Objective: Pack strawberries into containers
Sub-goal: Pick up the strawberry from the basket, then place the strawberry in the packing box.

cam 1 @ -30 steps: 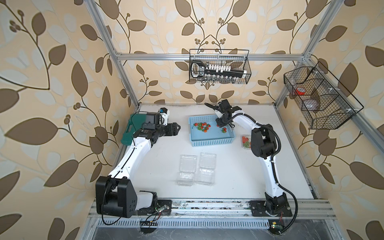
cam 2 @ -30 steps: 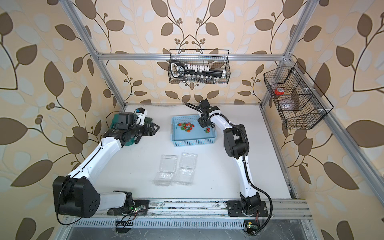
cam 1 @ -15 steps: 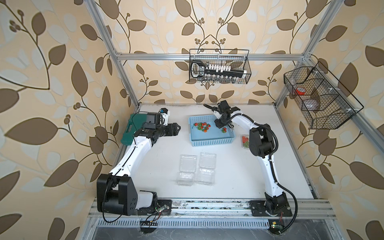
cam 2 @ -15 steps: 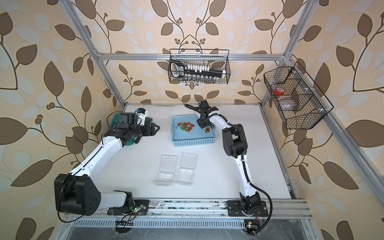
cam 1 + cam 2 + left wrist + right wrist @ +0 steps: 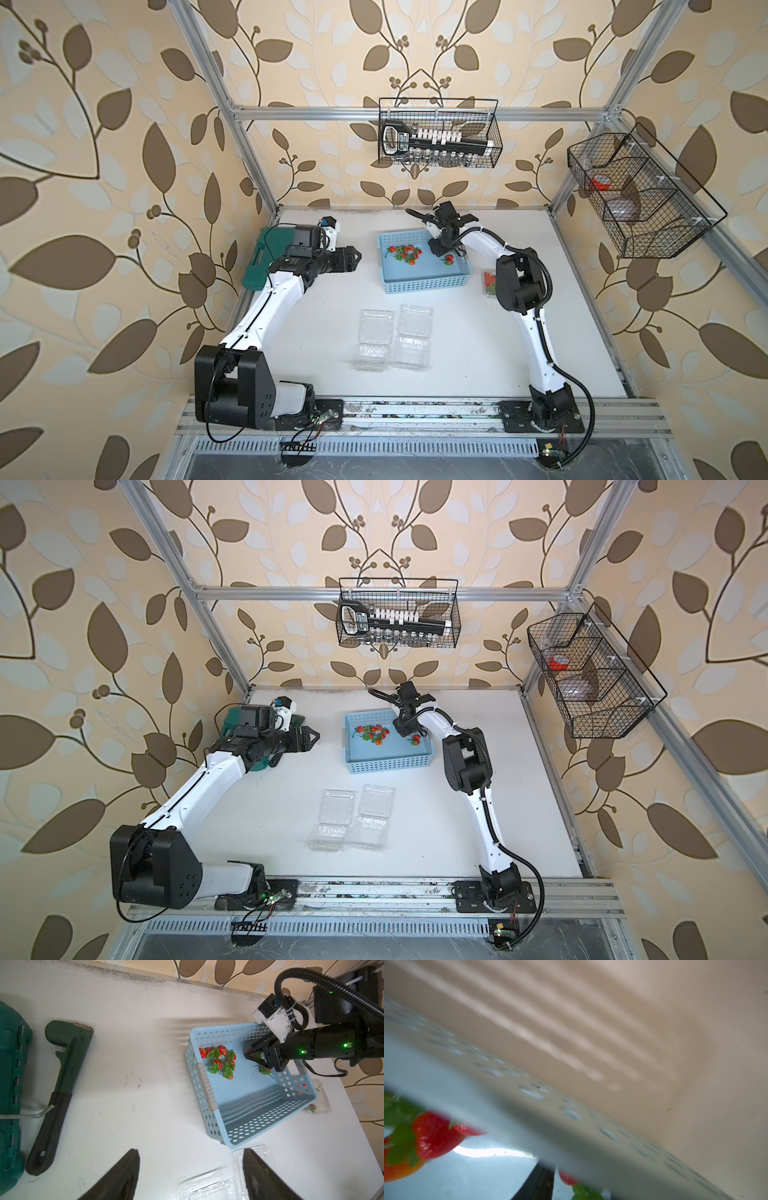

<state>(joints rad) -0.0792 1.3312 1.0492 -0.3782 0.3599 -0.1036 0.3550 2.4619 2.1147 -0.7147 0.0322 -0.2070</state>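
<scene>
Several strawberries (image 5: 405, 253) (image 5: 374, 733) (image 5: 220, 1059) lie clustered in the blue basket (image 5: 424, 284) (image 5: 204, 1082). My right gripper (image 5: 435, 250) (image 5: 401, 730) (image 5: 247, 1055) reaches down into the basket's far right corner, its jaws closing round a strawberry (image 5: 568, 1178) beside one dark finger (image 5: 539, 1182). Another berry (image 5: 449, 259) (image 5: 265, 1069) lies just by it. My left gripper (image 5: 357, 259) (image 5: 316, 737) (image 5: 190, 1150) hovers left of the basket, open and empty. Two clear containers (image 5: 376, 326) (image 5: 415, 320) lie open mid-table. A third container (image 5: 488, 282) (image 5: 318, 1103), holding berries, sits right of the basket.
A dark green tool case (image 5: 259, 262) (image 5: 10, 1084) and a wrench (image 5: 60, 1084) lie at the left edge under my left arm. Wire baskets hang on the back wall (image 5: 438, 133) and the right wall (image 5: 640, 195). The right arm's elbow (image 5: 519, 282) stands over the third container.
The right gripper has dipped a little deeper into the basket and its jaws have narrowed on a berry. The left arm has hardly moved.
</scene>
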